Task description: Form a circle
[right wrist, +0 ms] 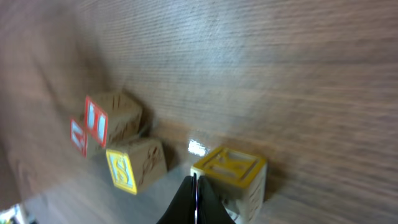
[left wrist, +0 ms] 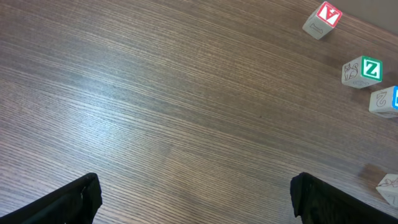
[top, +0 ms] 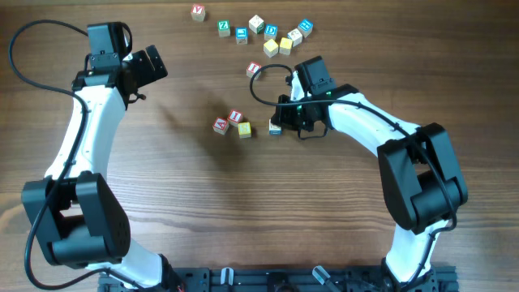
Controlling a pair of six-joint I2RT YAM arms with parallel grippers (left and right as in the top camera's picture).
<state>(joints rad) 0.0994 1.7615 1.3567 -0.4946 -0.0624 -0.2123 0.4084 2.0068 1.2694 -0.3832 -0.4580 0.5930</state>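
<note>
Setting: We look down on a wooden table (top: 178,186) with one arm at each side and small letter cubes between them.
Circle, position: We find the circle (top: 244,128) near the middle of the table, between the two arms and below the loose cubes. It reads as an open arc, not a closed ring.
Circle, left part: The outer red cube (top: 220,126), the inner red cube (top: 236,117) and the yellow-lettered cube (top: 245,129) sit packed close together.
Circle, right part: The yellow-framed cube (right wrist: 230,171) stands apart from those three, on the right arm's side, with bare wood in the gap.
Right gripper: We see the right gripper (right wrist: 194,180) clenched, its fingers pressed flat together with nothing between them. The tips are low over the table at a near corner of the yellow-framed cube; we cannot tell whether they touch it.
Left gripper: We see the left gripper (left wrist: 194,186) released, its fingers spread wide over bare wood. It grasps nothing and lies well apart from the circle, toward the table's far left.
Loose cubes: The loose cubes (top: 271,32) form a scattered group along the far edge, with green, blue, red, yellow and plain faces.
Stray cube: One red-lettered stray cube (top: 254,70) lies between that group and the circle, just beside the right arm's black cable (top: 261,88).
Left wrist view: A green Z cube (left wrist: 362,70) and its neighbours show at the right edge.
</note>
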